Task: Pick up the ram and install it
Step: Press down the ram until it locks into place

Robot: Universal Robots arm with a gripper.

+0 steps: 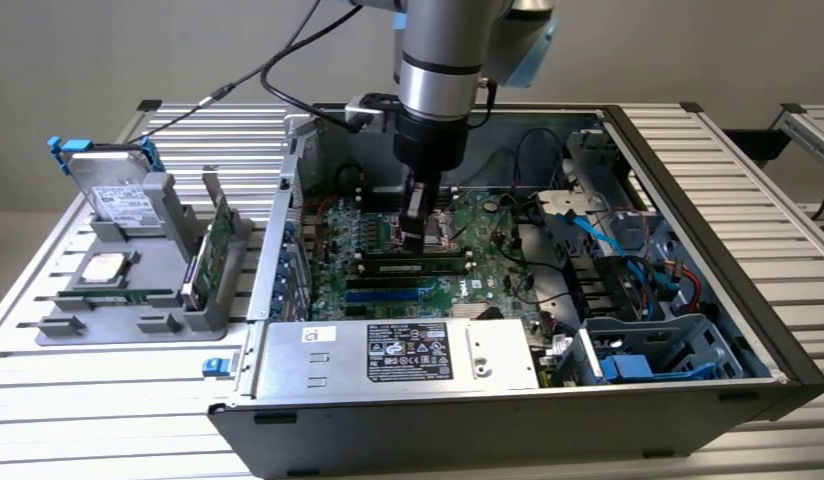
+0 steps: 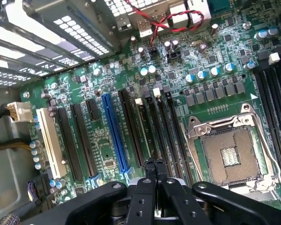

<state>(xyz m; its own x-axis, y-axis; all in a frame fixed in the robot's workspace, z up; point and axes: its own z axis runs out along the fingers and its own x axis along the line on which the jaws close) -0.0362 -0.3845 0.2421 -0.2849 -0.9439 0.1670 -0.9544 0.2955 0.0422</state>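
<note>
Case [image 1: 519, 435]: open on the counter, power supply [image 1: 399, 352] along the near edge.
Board [image 1: 499, 240]: flat on the case floor, just behind the supply; long slots side by side.
Ram [image 1: 412, 267]: stands edge-up in a slot in the middle of the board, black chips showing; not on the tray.
Ram seating: appears level along the slot; latch state too small to tell.
End effector [image 1: 415, 238]: fingers pressed together, nothing pinched, tips right above the ram's top edge; contact cannot be judged.
Wrist check: closed tips [image 2: 154, 165] in line with the filled slot [image 2: 144, 129], socket [image 2: 229, 157] off to one side.
Doing it well: push straight down, centred on the edge, no sideways lean; press evenly so both ends sink together.
Risk: an off-centre push could tilt the stick or flex the board.
Far side: tray [image 1: 132, 325] at the exterior view's left, with card [image 1: 223, 245] and drive [image 1: 119, 195] upright.
</note>
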